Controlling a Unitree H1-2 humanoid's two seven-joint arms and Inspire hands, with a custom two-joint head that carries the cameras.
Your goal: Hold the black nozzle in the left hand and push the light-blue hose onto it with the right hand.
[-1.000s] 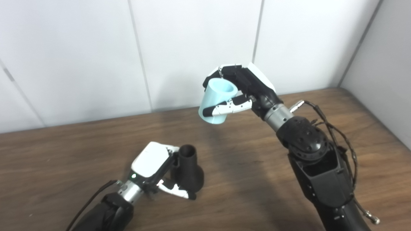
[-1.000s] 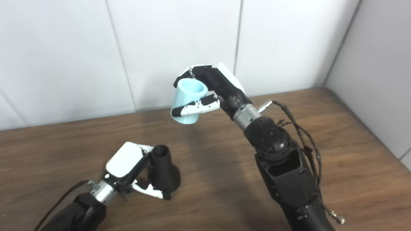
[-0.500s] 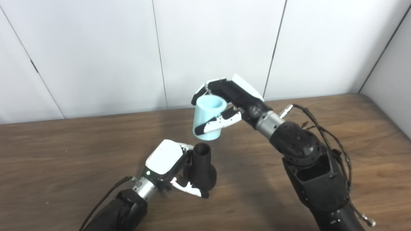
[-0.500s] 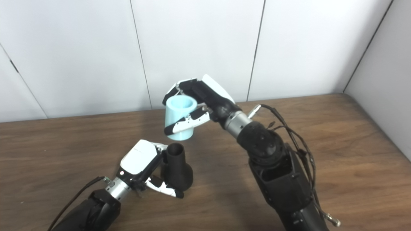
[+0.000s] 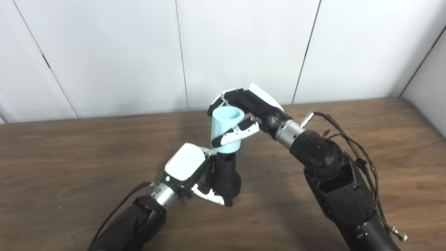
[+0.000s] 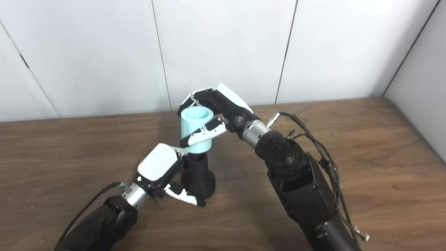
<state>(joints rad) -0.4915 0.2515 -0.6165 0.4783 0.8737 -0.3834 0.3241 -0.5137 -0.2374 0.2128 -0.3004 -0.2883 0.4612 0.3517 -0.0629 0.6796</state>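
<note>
Light-blue hose (image 5: 225,130): short, smooth, pale-blue plastic tube, open end up, tilted slightly with its top leaning away from the near edge; lower rim just above the top of the black nozzle, not yet pushed onto it; held above the middle of the worktop.

Black nozzle (image 5: 226,176): matte black plastic piece with a narrow neck on top and a wider flared base; upright, base on or just above the worktop, cannot tell which; top of neck just below the hose.

Right hand (image 5: 249,108): black-and-white robot hand, clasped around the hose; thumb (image 5: 234,134) laid across the hose's near side, fingers (image 6: 195,99) wrapped behind its far side near the open rim.

Left hand (image 5: 190,172): white-backed robot hand, low over the worktop, closed around the nozzle's wide base from the left; thumb tip reaching across the front of the base.

Right arm (image 5: 334,177): black segmented arm with a silver wrist ring, entering from the bottom right corner; loose black cables (image 5: 352,146) looped along its outer side.

Left arm (image 6: 94,223): black, entering from the bottom left.

Worktop (image 5: 69,153): dark brown wood-grain table, far edge against white wall panels (image 5: 104,52).
</note>
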